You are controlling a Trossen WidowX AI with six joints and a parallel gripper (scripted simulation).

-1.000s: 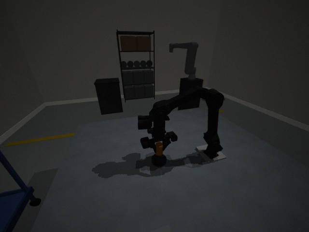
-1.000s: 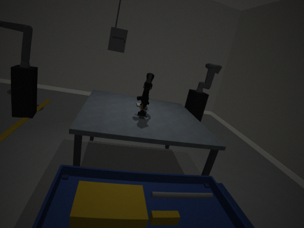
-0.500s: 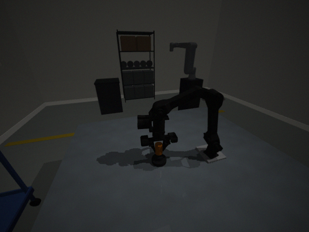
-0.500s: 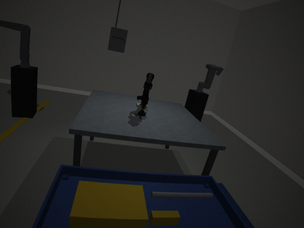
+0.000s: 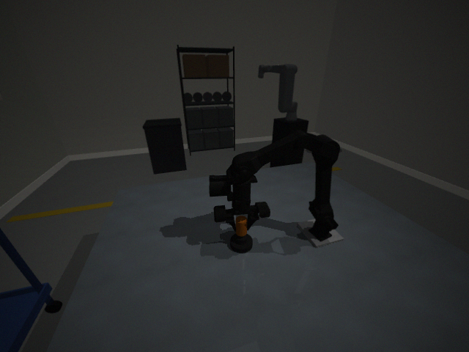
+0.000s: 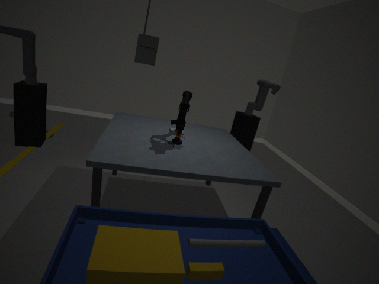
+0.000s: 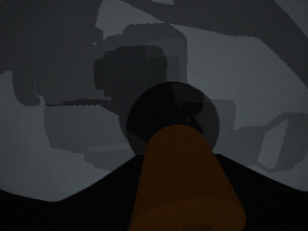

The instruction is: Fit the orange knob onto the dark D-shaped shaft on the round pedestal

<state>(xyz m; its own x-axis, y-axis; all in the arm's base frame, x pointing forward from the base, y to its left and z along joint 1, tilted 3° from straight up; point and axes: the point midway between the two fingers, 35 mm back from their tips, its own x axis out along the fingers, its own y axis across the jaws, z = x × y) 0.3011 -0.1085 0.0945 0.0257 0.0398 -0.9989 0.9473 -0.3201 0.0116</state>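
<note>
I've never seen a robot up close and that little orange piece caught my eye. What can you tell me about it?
The orange knob is a small, plain cylinder with a smooth, matte look and no markings visible in the dim light. It stands upright, clamped between the fingers of the black gripper, directly over the dark round pedestal on the grey-blue table. In the wrist view the knob covers the pedestal's centre, so the shaft is hidden. Whether it is seated fully down cannot be told.
</note>
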